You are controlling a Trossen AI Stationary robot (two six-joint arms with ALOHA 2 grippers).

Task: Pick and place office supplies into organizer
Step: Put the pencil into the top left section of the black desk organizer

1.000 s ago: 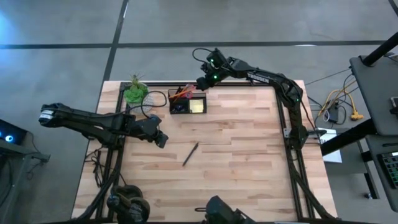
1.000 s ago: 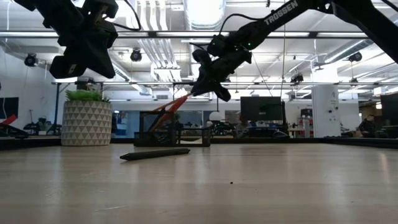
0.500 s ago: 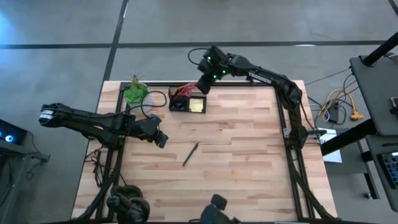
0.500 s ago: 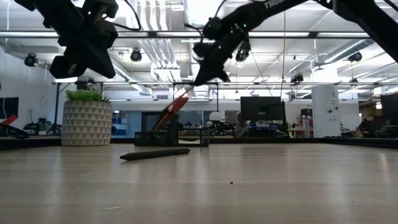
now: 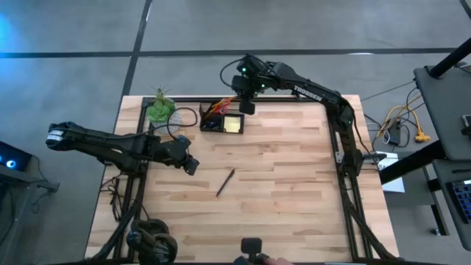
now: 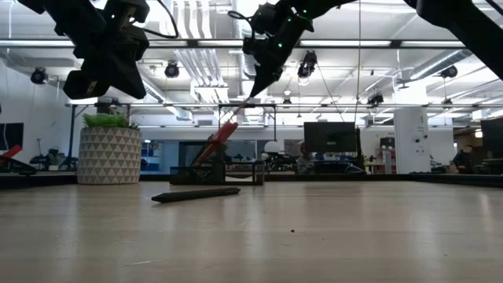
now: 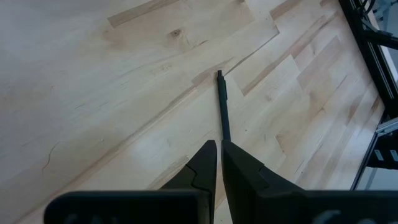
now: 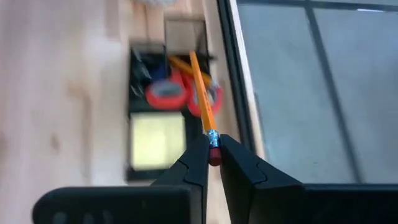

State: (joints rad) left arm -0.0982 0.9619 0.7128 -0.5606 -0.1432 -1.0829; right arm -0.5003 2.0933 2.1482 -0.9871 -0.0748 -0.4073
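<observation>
Wooden worktop (image 5: 294, 177) carries everything, with the organizer (image 5: 223, 122) as landmark at its far edge. Left of the organizer stands the potted plant (image 5: 160, 109); nearer and further left, the left tool (image 5: 190, 164) hovers with its fingers clenched on nothing, pointed toward the black pen (image 5: 225, 182) lying loose on the wood. Inside the organizer sit red-handled scissors (image 8: 166, 94) and the yellow sticky-note pad (image 5: 233, 124). Directly above it the right tool (image 8: 211, 157), arm stretched across from the right, pinches an orange pencil (image 8: 200, 93) by its eraser end, tip angled downward. Released from this height and tilt, the pencil could catch on the scissors or bounce out behind the organizer
</observation>
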